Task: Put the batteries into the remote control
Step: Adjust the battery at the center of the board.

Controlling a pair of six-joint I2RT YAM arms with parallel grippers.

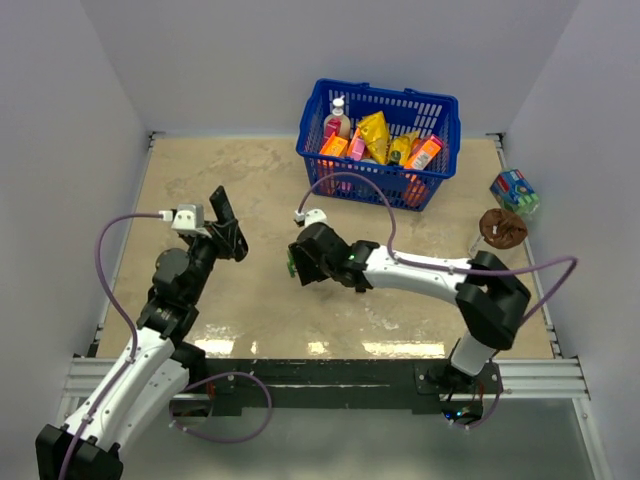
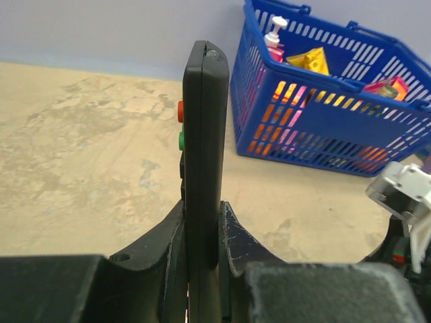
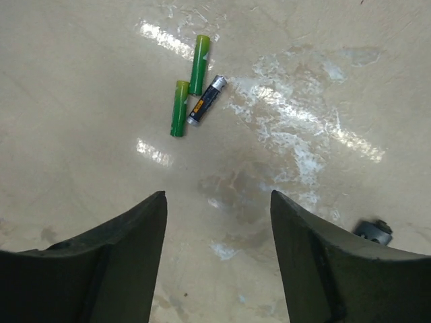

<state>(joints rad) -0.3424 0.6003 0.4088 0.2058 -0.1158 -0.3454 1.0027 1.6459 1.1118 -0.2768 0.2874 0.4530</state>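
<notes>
My left gripper point(image 2: 202, 225) is shut on the black remote control point(image 2: 202, 134), holding it upright on its edge with orange and green buttons showing on its left side. In the top view the remote point(image 1: 224, 222) stands above the table at the left. Two green batteries point(image 3: 199, 56) point(image 3: 179, 108) lie on the table next to a dark blue battery point(image 3: 206, 99), ahead of my right gripper point(image 3: 217, 202). The right gripper is open and empty, hovering just short of them. In the top view the right gripper point(image 1: 300, 262) is at mid-table, with a bit of green point(image 1: 289, 266) at its left edge.
A blue basket point(image 1: 442, 110) full of packets stands at the back, also in the left wrist view point(image 2: 323, 121). A brown round object point(image 1: 502, 228) and a blue-green box point(image 1: 515, 190) sit at the right edge. A small dark part point(image 3: 372, 230) lies right of the right gripper.
</notes>
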